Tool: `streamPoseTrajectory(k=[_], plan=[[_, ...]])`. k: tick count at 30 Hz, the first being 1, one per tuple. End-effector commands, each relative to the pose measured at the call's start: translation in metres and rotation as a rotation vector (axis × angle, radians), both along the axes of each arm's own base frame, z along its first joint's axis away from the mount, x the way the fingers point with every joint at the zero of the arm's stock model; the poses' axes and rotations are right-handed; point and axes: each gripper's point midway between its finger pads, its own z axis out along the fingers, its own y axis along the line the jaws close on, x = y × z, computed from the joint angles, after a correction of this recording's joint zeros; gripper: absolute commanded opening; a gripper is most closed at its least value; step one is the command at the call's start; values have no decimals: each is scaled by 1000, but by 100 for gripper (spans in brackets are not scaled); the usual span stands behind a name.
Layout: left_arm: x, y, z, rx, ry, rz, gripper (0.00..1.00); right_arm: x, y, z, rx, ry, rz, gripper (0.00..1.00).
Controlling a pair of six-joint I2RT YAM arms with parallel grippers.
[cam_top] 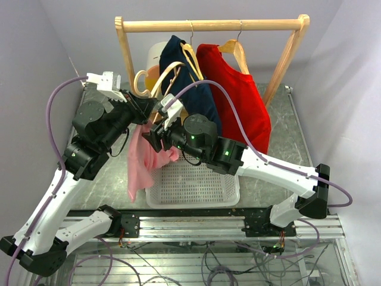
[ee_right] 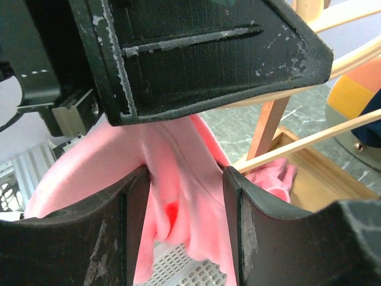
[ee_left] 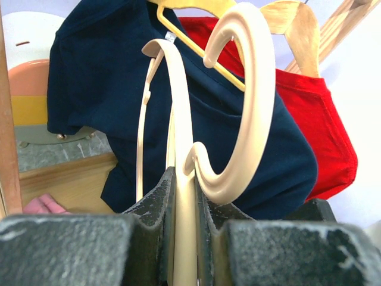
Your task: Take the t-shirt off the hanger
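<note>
A pink t-shirt (cam_top: 138, 164) hangs from a cream hanger (cam_top: 171, 72) in front of the rack, its lower end drooping beside the white basket. My left gripper (cam_top: 140, 110) is shut on the hanger's neck (ee_left: 181, 179), just under the curved hook. My right gripper (cam_top: 156, 138) is at the shirt's upper part. In the right wrist view its jaws stand apart, and pink fabric (ee_right: 184, 179) lies loosely between the fingers (ee_right: 113, 232). The hanger's thin bars (ee_right: 309, 140) cross behind the right finger.
A wooden rack (cam_top: 208, 25) at the back carries a navy t-shirt (cam_top: 184, 77) and a red t-shirt (cam_top: 238, 95) on their own hangers. A white perforated basket (cam_top: 196, 185) sits below the right gripper. The left arm's wrist looms directly above the right gripper.
</note>
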Motion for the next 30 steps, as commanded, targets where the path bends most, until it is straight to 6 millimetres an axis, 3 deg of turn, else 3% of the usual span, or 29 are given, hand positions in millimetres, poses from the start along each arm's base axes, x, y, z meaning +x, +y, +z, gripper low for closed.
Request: streamPoseTrajectory(k=[1,2,4,5,10,16,20,24,27,30], plan=[[-15,-5,38,-57,-87,-61,7,7,4,18,26,-73,-15,50],[-15,-5,38,-55,-87,-61,7,8,4,21,31,-80,-13,43],[-14,-3,37,-53,-88,-51,7,3,7,26,47,-87,12,8],[-13,-2,35,-51,-87,-45,7,2,8,28,57,-86,24,0],[-5,5,33,-59,-95,12,7,-19,13,34,81,-47,132,0],[8,18,36,-79,-127,114,7,-71,24,47,100,59,372,0],[17,28,40,-79,-156,187,7,-113,33,34,27,134,538,0],[26,32,38,-65,-159,228,7,-152,46,6,-72,196,659,0],[29,29,40,-60,-165,223,7,-166,50,-12,-130,225,677,0],[31,28,40,-43,-167,224,7,-171,44,-3,-109,221,659,0]])
